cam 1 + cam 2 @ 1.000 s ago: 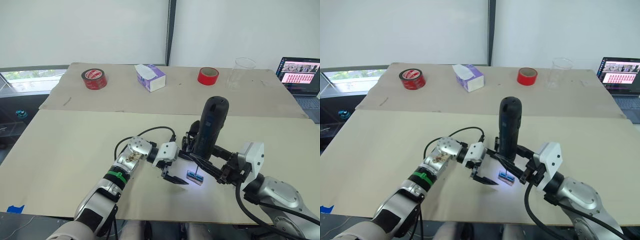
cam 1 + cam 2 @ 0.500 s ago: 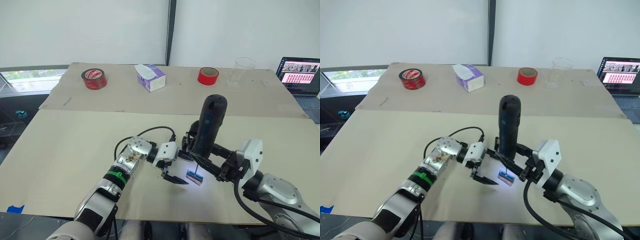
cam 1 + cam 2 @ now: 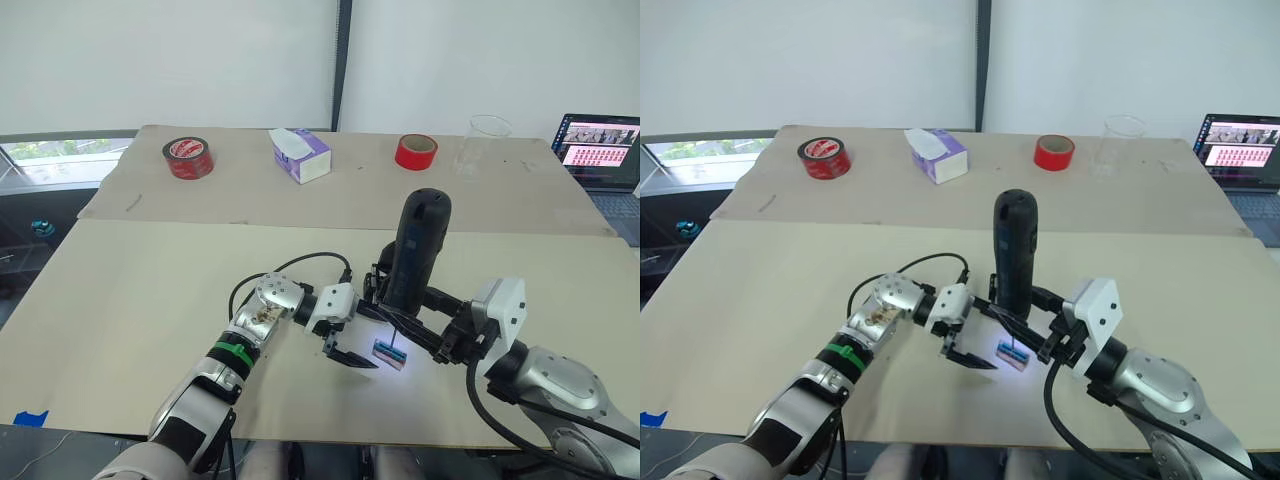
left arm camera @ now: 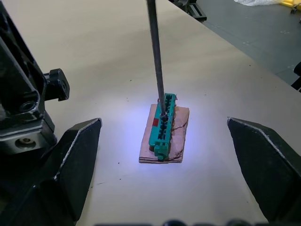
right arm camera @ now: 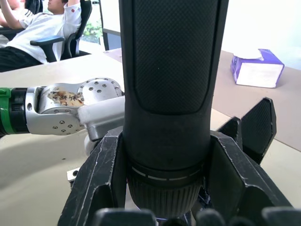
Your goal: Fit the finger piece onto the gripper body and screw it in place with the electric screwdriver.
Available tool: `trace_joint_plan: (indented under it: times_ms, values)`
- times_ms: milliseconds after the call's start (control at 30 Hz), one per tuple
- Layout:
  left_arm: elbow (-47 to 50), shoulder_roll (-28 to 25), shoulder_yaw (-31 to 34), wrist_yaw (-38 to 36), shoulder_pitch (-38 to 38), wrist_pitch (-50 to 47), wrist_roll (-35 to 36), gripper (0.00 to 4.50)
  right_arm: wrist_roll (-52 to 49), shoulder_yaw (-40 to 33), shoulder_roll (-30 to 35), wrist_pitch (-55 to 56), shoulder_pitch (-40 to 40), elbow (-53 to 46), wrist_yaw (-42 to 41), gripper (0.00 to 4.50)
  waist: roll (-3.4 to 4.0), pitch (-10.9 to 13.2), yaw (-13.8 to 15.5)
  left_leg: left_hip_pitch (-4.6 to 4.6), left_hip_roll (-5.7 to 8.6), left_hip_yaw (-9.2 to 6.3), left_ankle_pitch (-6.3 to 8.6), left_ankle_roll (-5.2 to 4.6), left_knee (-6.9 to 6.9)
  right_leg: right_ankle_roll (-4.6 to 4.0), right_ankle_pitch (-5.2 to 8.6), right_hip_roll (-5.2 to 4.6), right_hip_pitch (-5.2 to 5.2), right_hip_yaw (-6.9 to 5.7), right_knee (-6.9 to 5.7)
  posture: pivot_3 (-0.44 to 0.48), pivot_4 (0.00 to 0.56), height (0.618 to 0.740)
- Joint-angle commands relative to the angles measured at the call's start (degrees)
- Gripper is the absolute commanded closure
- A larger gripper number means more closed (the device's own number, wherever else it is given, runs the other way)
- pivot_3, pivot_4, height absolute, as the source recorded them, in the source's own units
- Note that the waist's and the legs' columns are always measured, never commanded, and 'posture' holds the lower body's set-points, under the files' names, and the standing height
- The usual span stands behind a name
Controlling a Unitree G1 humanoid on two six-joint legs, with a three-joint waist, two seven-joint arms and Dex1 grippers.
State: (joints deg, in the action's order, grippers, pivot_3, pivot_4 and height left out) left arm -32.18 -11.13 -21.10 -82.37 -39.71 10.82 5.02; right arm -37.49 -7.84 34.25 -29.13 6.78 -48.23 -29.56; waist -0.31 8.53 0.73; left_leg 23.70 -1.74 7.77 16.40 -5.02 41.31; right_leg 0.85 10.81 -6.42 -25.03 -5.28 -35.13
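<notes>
My right gripper [image 3: 398,316] is shut on the electric screwdriver [image 3: 418,250], a thick black cylinder held upright. Its thin bit [image 4: 155,56] comes down on a small green-and-brown block [image 4: 162,129] lit white on the table. My left gripper [image 3: 362,332] stands open, one finger on either side of that block, touching nothing. Part of my own gripper, a chunky black mechanical block, sits at the near left edge of my left wrist view. The finger piece is out of view.
Along the far table stand a red tape roll [image 3: 189,157], a purple tissue box [image 3: 300,154], a second red tape roll [image 3: 416,152] and a clear cup [image 3: 482,142]. A laptop [image 3: 600,150] is at the far right. A seated person [image 5: 37,33] is beyond the table.
The screwdriver's top has leaned slightly to the left with my right arm. The left gripper and the block have stayed put.
</notes>
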Motion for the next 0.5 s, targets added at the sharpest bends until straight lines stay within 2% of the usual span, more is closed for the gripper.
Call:
trace_joint_plan:
  times_ms: [33, 200, 367, 500]
  values:
    - [3.08, -1.4, 1.97, 1.01, 1.1, -1.69, 1.96, 0.0, -6.71, -4.73, 1.59, -1.67, -1.85, -7.0, 2.5, 2.6, 0.0, 0.0, -0.01, 0.0, 0.0, 0.0, 0.0, 0.01, 0.0, 0.0, 0.0, 0.0, 0.0, 0.0, 0.0, 0.0, 0.15, 0.74]
    - [8.5, -4.14, 4.04, 3.43, 4.38, -7.58, 4.03, 0.0, -15.43, -7.73, 4.56, -4.72, -5.85, -8.33, 6.73, 2.6, 0.0, 0.0, -0.04, -0.02, -0.02, -0.01, 0.0, 0.01, -0.01, -0.01, 0.0, 0.0, 0.01, -0.01, 0.0, 0.0, 0.15, 0.74]
    - [14.17, -2.61, 6.51, 13.94, 6.67, -17.07, 4.13, 0.0, -23.47, -8.42, 7.68, -7.04, -12.66, -6.99, 12.43, 2.6, 0.0, 0.0, 0.29, -0.01, 0.0, -0.04, 0.0, 0.0, 0.01, 0.0, -0.01, -0.04, 0.04, -0.01, 0.01, 0.0, 0.15, 0.74]
    - [14.13, -0.11, 6.09, 21.64, 7.09, -18.55, 1.67, 0.0, -26.16, -7.64, 9.2, -7.97, -15.59, -5.87, 14.63, 2.6, 0.0, 0.0, 0.41, -0.02, 0.01, -0.03, 0.0, 0.0, 0.0, 0.0, -0.01, -0.04, 0.06, -0.02, 0.03, 0.0, 0.15, 0.74]
